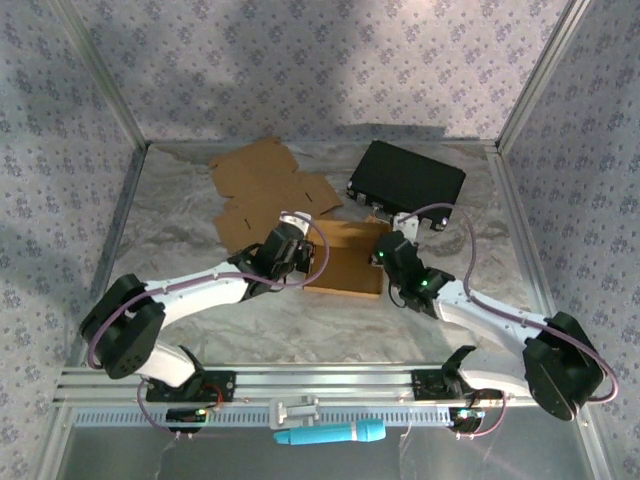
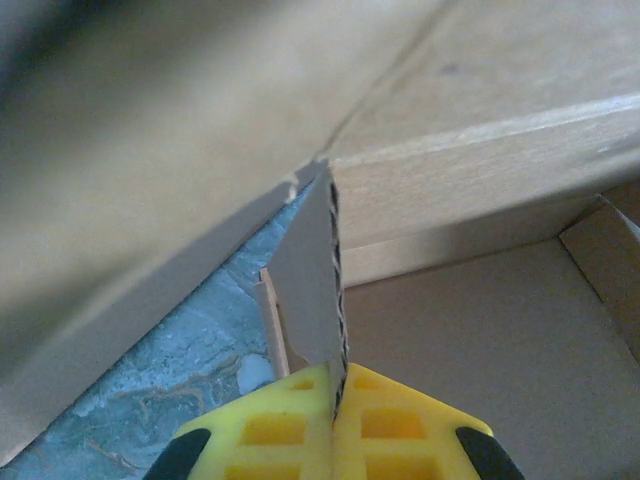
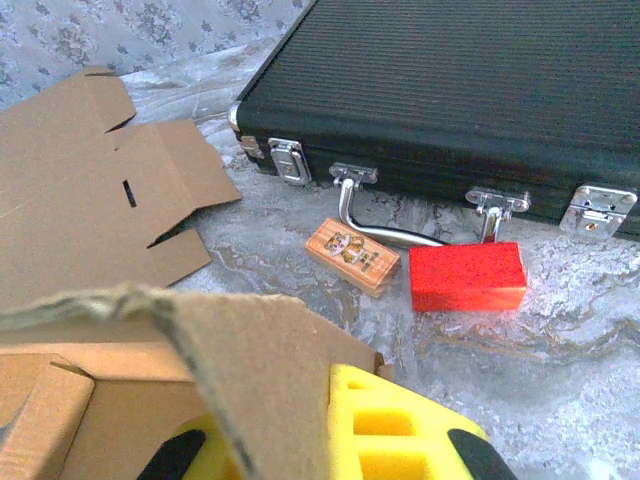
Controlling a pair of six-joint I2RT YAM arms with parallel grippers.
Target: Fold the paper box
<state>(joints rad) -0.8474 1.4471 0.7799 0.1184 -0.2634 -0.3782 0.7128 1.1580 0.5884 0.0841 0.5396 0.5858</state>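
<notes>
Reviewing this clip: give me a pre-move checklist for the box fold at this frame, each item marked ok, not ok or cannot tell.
1. Left gripper shut on the box's corner flap: ok.
2. Right gripper shut on a raised flap: ok.
3. Paper box lying on the table between both arms: ok.
4. Red block and black case apart from the box: ok.
5. Box walls locked in place: cannot tell.
</notes>
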